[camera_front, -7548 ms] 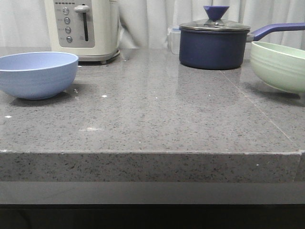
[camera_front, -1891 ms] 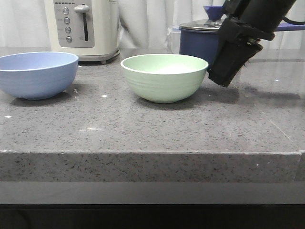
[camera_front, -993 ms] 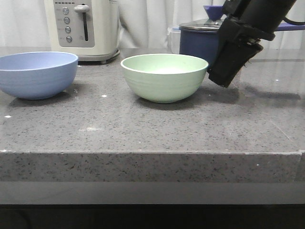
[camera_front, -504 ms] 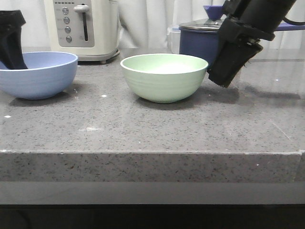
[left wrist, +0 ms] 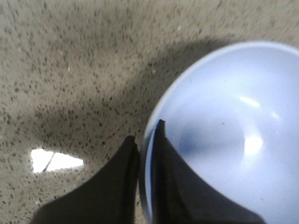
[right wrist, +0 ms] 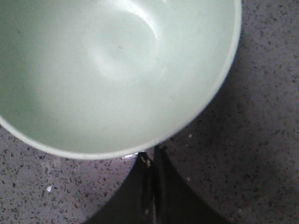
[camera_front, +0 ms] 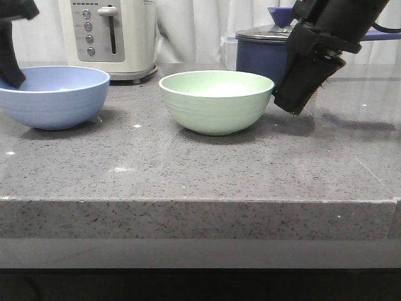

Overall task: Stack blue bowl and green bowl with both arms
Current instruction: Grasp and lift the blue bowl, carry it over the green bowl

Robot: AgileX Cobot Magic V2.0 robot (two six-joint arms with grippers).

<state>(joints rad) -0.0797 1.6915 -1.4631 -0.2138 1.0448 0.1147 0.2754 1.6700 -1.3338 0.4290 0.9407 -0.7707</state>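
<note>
**Left pincer on the blue bowl's rim, green bowl waiting to its right**

The blue bowl (camera_front: 55, 96) sat on the counter (camera_front: 188, 169) at the far left, in front of the toaster (camera_front: 108, 36). In the left wrist view the left pincer (left wrist: 145, 140) straddled the bowl's rim, one finger inside the wall and one outside, closed on it with only the rim's thickness between them.

The green bowl (camera_front: 216, 100) stood upright near the counter's centre, well apart from the blue one and directly to its right in the front view. The right pincer (right wrist: 151, 156) was shut with nothing between its fingers, its tips just beside the green bowl's rim but clear of it, in front of the saucepan (camera_front: 263, 53).

The coming move appeared to turn on that sideways gap: the left arm, already holding the blue bowl, would likely need to lift it, carry it rightward and lower it into the green bowl, both bowls opening upward.
</note>
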